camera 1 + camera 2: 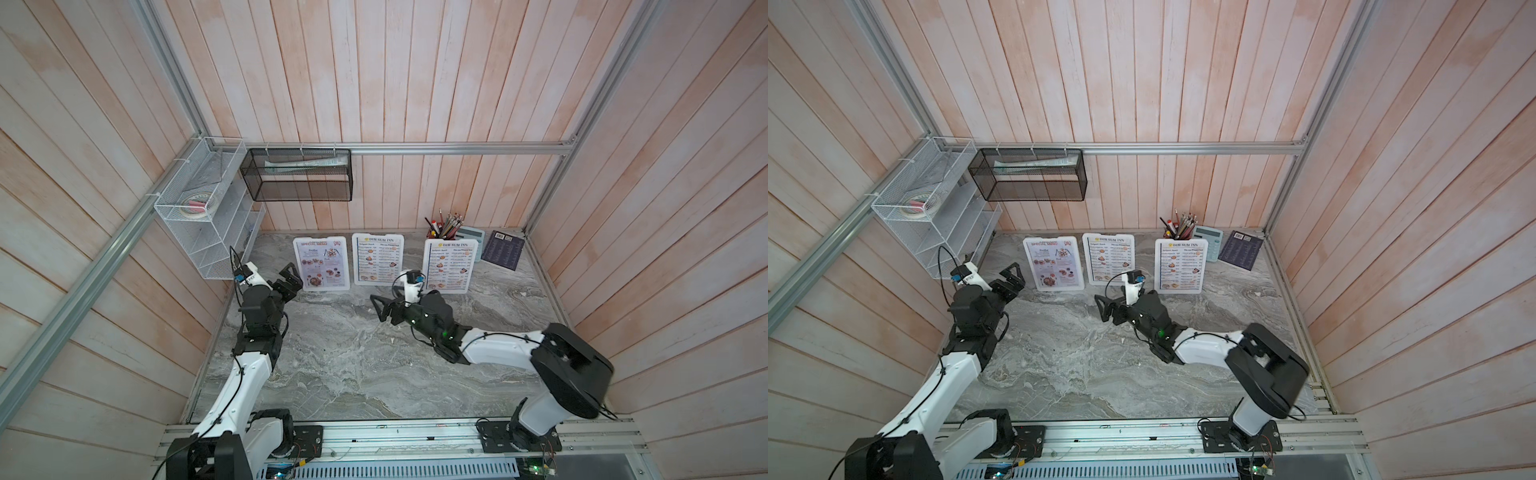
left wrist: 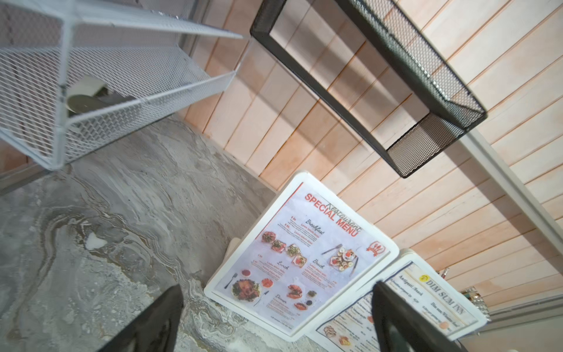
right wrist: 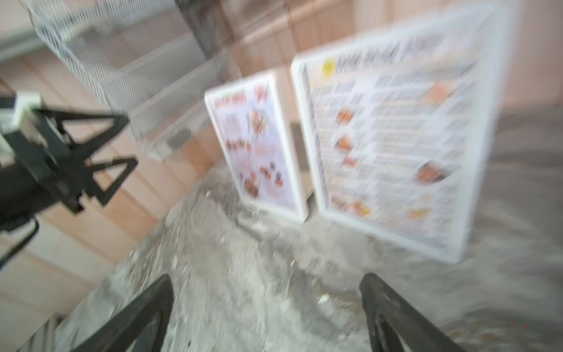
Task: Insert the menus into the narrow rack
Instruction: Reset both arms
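Observation:
Three menus stand leaning back in a row at the rear of the marble table: the colourful Special Menu (image 1: 320, 262) (image 2: 300, 259) on the left, a Dim Sum Inn menu (image 1: 377, 258) in the middle and a second one (image 1: 449, 266) on the right. The narrow rack (image 1: 297, 180) (image 2: 432, 137), of black mesh, hangs on the back wall above them with a folded paper in it. My left gripper (image 1: 291, 280) (image 2: 277, 288) is open just in front of the Special Menu's lower left corner. My right gripper (image 1: 380, 309) (image 3: 266, 278) is open and empty, well above the table before the middle menu.
A white wire rack (image 1: 203, 199) holding a tape roll hangs on the left wall, close to my left arm. At the back right stand a pencil cup (image 1: 446, 226), a calculator (image 1: 471, 243) and a dark booklet (image 1: 505, 249). The right wrist view is motion-blurred.

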Available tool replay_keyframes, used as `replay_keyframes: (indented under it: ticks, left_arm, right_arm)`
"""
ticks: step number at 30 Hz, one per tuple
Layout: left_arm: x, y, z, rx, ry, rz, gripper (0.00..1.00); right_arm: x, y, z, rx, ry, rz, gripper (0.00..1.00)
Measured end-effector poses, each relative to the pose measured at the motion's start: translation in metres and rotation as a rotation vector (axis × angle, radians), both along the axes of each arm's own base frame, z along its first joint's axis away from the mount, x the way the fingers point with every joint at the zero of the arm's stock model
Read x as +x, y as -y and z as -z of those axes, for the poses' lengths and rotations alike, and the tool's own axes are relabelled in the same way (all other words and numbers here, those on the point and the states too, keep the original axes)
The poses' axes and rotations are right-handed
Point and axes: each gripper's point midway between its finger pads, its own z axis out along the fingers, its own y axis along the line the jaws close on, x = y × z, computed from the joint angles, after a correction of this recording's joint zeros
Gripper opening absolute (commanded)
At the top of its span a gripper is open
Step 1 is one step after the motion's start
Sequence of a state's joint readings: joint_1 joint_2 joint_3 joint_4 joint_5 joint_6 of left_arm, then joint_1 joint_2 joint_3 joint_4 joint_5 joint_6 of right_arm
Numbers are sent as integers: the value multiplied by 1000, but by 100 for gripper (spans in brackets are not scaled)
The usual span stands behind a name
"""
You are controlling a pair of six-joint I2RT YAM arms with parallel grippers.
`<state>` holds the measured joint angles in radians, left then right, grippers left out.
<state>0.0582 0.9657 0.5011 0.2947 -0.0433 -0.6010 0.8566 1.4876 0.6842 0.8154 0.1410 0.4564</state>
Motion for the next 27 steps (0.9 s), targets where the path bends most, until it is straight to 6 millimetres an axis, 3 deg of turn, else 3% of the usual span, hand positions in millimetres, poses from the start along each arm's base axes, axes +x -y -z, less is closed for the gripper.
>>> replay_keyframes:
  ticks: [3,6,7,9,12,15,17,20,22,24,27]
  left_arm:
    - [-27,-6,28,68,27,-34,100]
    - [-55,-19,86,98,-33,-108,100]
    - [-64,-27,100,103,-56,-149,100]
    - [-73,-35,108,135,-45,-190,100]
    - [-67,-40,83,183,56,-219,100]
    - [-58,-47,87,192,70,-245,100]
    - [-50,-45,105,201,30,-189,100]
    - [-40,-48,115,202,-19,-141,100]
    - [-27,-45,97,247,28,-102,100]
    - [-28,-42,80,291,105,-97,100]
    - [-30,-40,90,319,113,-70,100]
  right_arm:
    - [17,80,-42,69,84,232,98]
    - [25,174,-45,65,139,532,98]
    - [21,203,-37,31,157,629,98]
    - [9,249,-17,-57,187,765,98]
    - [-5,318,24,-205,163,934,98]
    - [-12,378,59,-265,65,1088,98]
    - [-17,399,82,-269,14,1141,98]
    - [-12,397,111,-309,-64,1096,98]
    - [2,393,111,-314,-76,1066,98]
    - [21,388,98,-311,-54,1036,98]
    - [33,384,77,-317,19,1018,98]
